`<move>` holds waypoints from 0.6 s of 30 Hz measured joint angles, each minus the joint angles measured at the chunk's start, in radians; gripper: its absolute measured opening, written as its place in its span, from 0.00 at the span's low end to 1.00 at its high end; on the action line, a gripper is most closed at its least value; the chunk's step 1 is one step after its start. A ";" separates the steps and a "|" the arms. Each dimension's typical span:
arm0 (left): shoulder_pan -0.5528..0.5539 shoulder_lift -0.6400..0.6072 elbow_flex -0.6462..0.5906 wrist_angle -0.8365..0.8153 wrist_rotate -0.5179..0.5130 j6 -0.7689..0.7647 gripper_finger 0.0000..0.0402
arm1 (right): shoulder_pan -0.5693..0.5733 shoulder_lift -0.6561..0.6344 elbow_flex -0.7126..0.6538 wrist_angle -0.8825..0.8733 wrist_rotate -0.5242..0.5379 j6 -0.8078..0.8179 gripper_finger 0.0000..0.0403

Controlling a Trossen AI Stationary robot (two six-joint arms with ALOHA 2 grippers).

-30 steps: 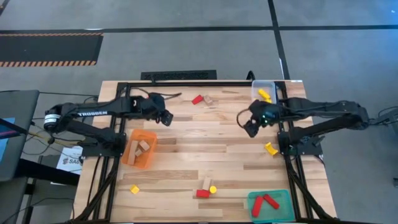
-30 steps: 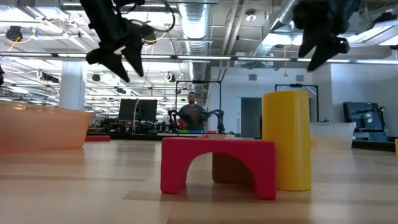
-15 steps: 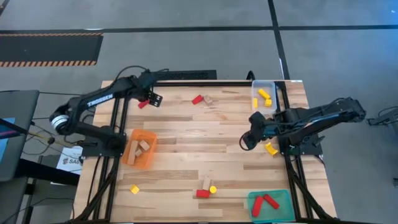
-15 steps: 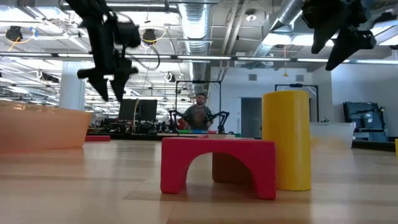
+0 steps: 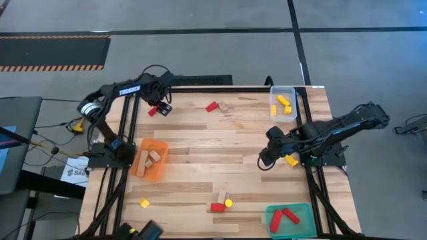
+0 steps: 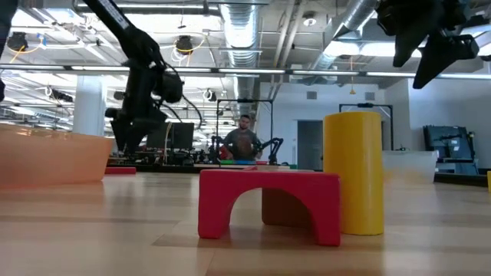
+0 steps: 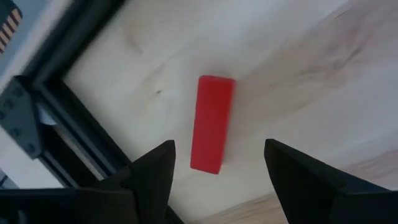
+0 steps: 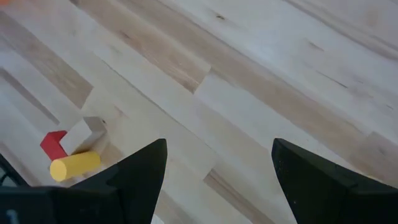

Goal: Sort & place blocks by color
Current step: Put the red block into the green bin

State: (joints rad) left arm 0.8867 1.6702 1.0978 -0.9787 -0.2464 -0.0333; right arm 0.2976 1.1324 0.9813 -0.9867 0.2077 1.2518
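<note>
A red bar block (image 7: 212,130) lies flat on the table near its far left corner (image 5: 153,111). My left gripper (image 7: 219,149) hangs over it, pointing down and open. One finger stands on either side of the bar's near end, clear of it (image 5: 162,107). In the low view it shows at the left (image 6: 126,138). My right gripper (image 5: 265,159) is open above bare wood at mid right, beside a yellow block (image 5: 291,160). It holds nothing (image 8: 219,146).
An orange tray (image 5: 141,170) at the left holds wood blocks. A clear tray (image 5: 273,93) at the far right holds yellow ones, and a green tray (image 5: 303,227) at the near right holds red ones. Loose blocks: red and wood (image 5: 217,106), yellow (image 5: 144,203), and a near cluster (image 5: 220,203).
My left gripper has swung toward the table's far left corner and come down over the red bar, turning as it went. My right gripper has drifted toward the near edge and rolled. No block has moved.
</note>
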 joint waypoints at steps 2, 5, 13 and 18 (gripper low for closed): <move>0.013 0.042 0.016 -0.016 -0.001 0.012 0.60 | 0.010 0.005 0.000 0.000 0.000 0.000 0.77; 0.036 0.092 0.040 -0.021 0.003 0.026 0.63 | 0.024 0.009 0.000 0.001 0.000 0.009 0.77; 0.088 0.133 0.050 -0.003 0.059 0.104 0.70 | 0.024 0.017 -0.001 -0.005 -0.027 -0.001 0.77; 0.126 0.137 0.050 0.009 0.141 0.131 0.69 | 0.024 0.016 0.000 -0.008 -0.028 -0.006 0.77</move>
State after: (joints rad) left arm 1.0127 1.8070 1.1483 -0.9694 -0.1058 0.0974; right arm 0.3218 1.1484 0.9810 -0.9949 0.1799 1.2454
